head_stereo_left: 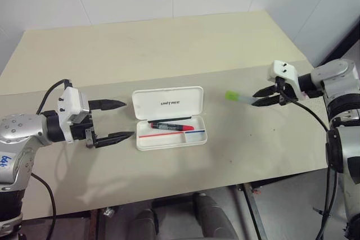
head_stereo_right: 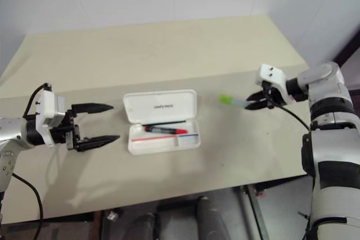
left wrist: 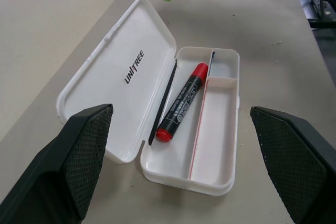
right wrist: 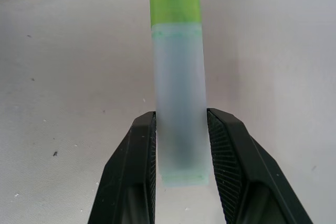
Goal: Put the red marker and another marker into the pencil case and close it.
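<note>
The green-capped marker is clamped in the right tool, cap aimed left at the open pencil case, which lies nearer the spread, empty left tool.

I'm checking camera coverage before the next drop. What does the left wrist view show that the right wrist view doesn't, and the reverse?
Left wrist view alone: the open pencil case with the red marker lying inside, framed by the left gripper with its fingers wide apart. Right wrist view alone: a close-up of the right gripper with its fingers clamped on the green marker's pale barrel. Both share the green marker and the table.
</note>
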{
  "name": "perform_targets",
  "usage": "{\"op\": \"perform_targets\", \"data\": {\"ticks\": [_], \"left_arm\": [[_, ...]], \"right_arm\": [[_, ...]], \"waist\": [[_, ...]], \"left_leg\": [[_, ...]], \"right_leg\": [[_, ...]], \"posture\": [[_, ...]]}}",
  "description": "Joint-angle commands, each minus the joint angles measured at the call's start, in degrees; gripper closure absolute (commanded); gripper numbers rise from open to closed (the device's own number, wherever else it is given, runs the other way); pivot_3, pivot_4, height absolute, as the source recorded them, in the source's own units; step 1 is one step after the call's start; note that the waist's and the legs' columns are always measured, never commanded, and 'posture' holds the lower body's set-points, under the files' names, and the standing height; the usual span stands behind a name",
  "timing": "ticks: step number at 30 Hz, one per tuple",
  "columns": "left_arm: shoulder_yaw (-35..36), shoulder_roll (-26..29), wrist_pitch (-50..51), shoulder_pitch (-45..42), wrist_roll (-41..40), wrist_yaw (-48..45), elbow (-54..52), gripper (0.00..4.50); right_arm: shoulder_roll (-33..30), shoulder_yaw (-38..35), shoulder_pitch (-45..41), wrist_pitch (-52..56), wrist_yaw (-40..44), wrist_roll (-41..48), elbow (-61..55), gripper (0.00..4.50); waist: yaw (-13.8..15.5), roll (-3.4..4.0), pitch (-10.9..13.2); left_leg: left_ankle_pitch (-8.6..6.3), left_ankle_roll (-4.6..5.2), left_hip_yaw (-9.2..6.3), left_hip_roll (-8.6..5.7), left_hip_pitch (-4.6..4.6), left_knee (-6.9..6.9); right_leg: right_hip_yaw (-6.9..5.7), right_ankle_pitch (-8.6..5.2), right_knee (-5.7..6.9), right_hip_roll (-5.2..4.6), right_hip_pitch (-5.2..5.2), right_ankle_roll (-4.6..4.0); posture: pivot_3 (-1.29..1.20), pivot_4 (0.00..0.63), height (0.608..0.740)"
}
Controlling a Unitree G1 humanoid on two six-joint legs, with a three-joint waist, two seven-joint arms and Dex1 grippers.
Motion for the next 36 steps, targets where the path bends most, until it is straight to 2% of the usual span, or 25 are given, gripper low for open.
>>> {"op": "perform_targets", "data": {"ticks": [1,5,10,14,17,22,31,36], "left_arm": [[1.58,0.21,-3.05,0.77,1.00,-1.32,1.71,0.00],[0.32,0.09,-5.01,0.83,2.22,-2.02,2.97,0.00],[-0.33,-0.17,-6.43,0.78,2.88,-2.45,3.88,0.00],[-0.35,-0.45,-7.08,1.28,3.13,-2.59,4.11,0.00],[-0.45,-0.51,-7.63,1.66,3.44,-2.71,4.24,0.00],[-0.82,0.01,-7.77,3.15,4.10,-3.42,4.10,0.00],[-0.48,-0.41,-9.03,3.02,4.94,-3.58,4.83,0.00],[-0.11,-0.69,-9.00,3.79,4.68,-2.93,3.77,0.00]], "right_arm": [[-1.94,3.20,3.39,1.81,5.25,8.98,-11.27,3.43],[-3.65,7.29,12.27,11.64,5.25,18.98,-33.55,3.43],[-3.58,7.30,19.93,24.07,3.73,22.90,-54.62,3.43],[-2.11,8.43,22.65,31.39,0.79,24.43,-65.40,3.43],[-0.37,9.25,23.11,34.33,-1.00,24.18,-68.97,3.43],[5.94,13.60,22.68,37.00,-5.91,20.65,-71.69,3.43],[18.03,19.48,16.79,37.56,-12.31,14.67,-65.12,3.43],[21.09,20.04,14.46,38.40,-12.88,13.65,-62.71,3.43]], "waist": [[-0.02,0.00,0.00],[0.11,0.01,0.00],[0.48,0.02,0.01],[0.88,0.02,0.01],[1.15,0.02,0.01],[1.53,-0.01,-0.01],[1.83,-0.02,-0.01],[1.82,-0.02,-0.01]], "left_leg": [[0.00,0.00,0.00,0.01,0.01,0.00],[0.00,0.00,-0.04,0.03,0.00,-0.02],[0.00,0.00,-0.06,0.02,-0.01,0.07],[0.00,0.00,-0.07,0.02,0.00,0.09],[0.00,0.01,-0.07,0.03,0.00,0.09],[0.00,0.01,-0.07,0.05,0.00,0.07],[0.00,0.00,-0.14,0.04,-0.06,0.05],[0.00,0.00,-0.23,0.06,-0.09,-0.02]], "right_leg": [[0.00,0.00,0.01,0.00,0.00,0.00],[-0.01,-0.02,0.07,0.02,-0.04,0.00],[-0.01,-0.03,0.16,0.00,-0.04,0.00],[-0.03,-0.04,0.17,0.00,-0.03,-0.02],[-0.04,-0.04,0.17,0.00,-0.04,-0.03],[-0.06,-0.06,0.18,0.02,-0.08,-0.06],[-0.17,-0.07,0.17,-0.01,-0.11,-0.10],[-0.26,-0.09,0.14,-0.03,-0.13,-0.12]], "posture": [[0.00,0.150,0.740],[0.00,0.150,0.740],[0.00,0.150,0.740],[0.00,0.150,0.740],[0.00,0.150,0.740],[0.00,0.150,0.740],[0.00,0.150,0.740],[0.00,0.150,0.740]]}}
